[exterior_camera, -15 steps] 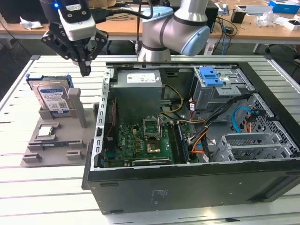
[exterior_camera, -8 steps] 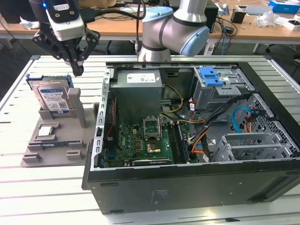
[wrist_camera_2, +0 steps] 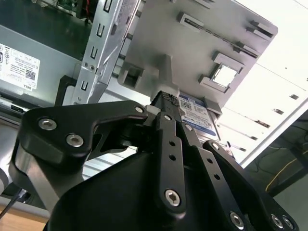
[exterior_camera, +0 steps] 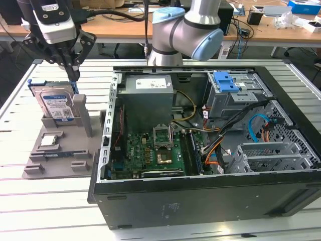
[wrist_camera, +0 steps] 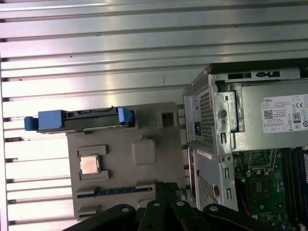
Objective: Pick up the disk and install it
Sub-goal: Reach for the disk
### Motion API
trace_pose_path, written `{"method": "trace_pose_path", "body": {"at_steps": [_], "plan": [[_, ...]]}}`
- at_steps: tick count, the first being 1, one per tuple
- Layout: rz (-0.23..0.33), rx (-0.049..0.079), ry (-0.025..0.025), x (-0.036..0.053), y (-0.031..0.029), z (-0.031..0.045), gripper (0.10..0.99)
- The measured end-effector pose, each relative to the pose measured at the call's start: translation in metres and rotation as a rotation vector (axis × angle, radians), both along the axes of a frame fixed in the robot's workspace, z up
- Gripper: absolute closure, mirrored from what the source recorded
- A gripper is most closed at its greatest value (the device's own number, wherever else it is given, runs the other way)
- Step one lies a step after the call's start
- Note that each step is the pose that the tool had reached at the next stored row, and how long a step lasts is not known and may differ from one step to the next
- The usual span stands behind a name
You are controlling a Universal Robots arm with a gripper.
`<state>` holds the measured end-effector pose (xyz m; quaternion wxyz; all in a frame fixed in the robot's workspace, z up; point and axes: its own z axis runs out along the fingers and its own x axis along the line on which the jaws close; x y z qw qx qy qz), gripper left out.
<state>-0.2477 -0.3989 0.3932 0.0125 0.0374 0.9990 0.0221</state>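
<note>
The disk (exterior_camera: 56, 105) stands on edge in a grey holder (exterior_camera: 62, 161) at the exterior view's left, its white-and-blue label facing the camera and blue bracket ends showing at both sides. My gripper (exterior_camera: 74, 78) hangs just above the disk's top corner on the side towards the computer case, fingers together and nothing between them. The second wrist view looks along the shut fingers (wrist_camera_2: 168, 139) down to the disk (wrist_camera_2: 198, 115). In the first wrist view the disk (wrist_camera: 77, 119) shows edge-on, apart from the fingertips (wrist_camera: 163, 186).
An open computer case (exterior_camera: 200, 198) lies right of the holder, with motherboard (exterior_camera: 150, 150), power supply (exterior_camera: 148, 95) and a drive cage with a blue latch (exterior_camera: 225, 81). A small square chip (exterior_camera: 48, 140) sits in the holder. The arm's base (exterior_camera: 183, 30) stands behind the case.
</note>
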Motion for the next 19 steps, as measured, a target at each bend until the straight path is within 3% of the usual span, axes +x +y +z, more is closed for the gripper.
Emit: {"method": "trace_pose_path", "body": {"at_steps": [13, 19], "plan": [[0.0, 0.0, 0.0, -0.0318, 0.0, -0.0001, 0.98], [0.0, 0.0, 0.0, -0.0532, 0.0016, -0.0012, 0.98]]}}
